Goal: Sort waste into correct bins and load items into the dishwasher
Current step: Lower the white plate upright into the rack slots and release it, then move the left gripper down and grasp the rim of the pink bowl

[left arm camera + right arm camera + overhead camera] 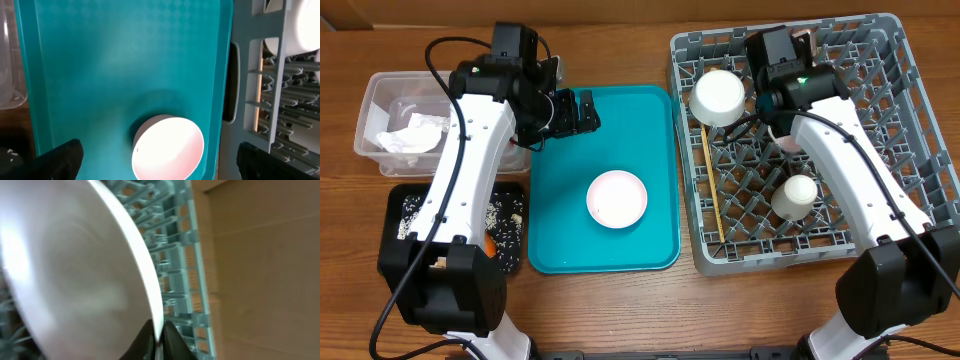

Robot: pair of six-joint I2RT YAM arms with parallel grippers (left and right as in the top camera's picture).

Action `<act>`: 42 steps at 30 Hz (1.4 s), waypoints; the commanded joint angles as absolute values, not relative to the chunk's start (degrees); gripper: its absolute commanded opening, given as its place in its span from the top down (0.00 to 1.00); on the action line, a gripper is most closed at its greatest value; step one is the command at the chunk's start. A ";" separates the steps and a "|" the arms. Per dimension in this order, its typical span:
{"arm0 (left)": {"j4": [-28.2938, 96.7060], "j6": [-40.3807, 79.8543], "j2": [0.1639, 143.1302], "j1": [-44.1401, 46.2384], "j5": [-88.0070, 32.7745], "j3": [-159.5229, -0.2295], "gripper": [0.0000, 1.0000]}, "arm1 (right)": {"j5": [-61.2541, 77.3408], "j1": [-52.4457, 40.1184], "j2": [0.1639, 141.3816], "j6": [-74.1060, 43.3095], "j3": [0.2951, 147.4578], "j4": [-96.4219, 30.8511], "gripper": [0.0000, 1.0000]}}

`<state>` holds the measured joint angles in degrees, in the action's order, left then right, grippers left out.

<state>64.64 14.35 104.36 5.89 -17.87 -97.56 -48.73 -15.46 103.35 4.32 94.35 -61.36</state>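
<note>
Left gripper (575,112) spread wide over the teal tray (560,230), white bowl (617,197) close by, open side up.
Bowl toward the robot's base and a bit right of that gripper, nearer the left arm; round, so no long side. Right gripper (159,330) pinching the rim of the white plate (75,280) in the grey dish rack (910,100). Two bowls: this one, and a second bowl (718,97) in the rack. One cup (795,195), one plate; chopsticks (713,190) too thin to count.

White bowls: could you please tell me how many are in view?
2: one bowl on the teal tray, another bowl in the far-left corner of the dish rack. Others may be hidden.
</note>
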 commanded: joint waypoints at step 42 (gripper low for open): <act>73.43 12.88 103.48 10.26 -8.80 -83.55 0.00 | 7.18 -21.17 97.51 -3.44 106.94 -74.08 0.12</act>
<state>75.42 13.30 104.36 10.15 -8.88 -87.00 5.45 -21.37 98.21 -3.05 105.86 -74.17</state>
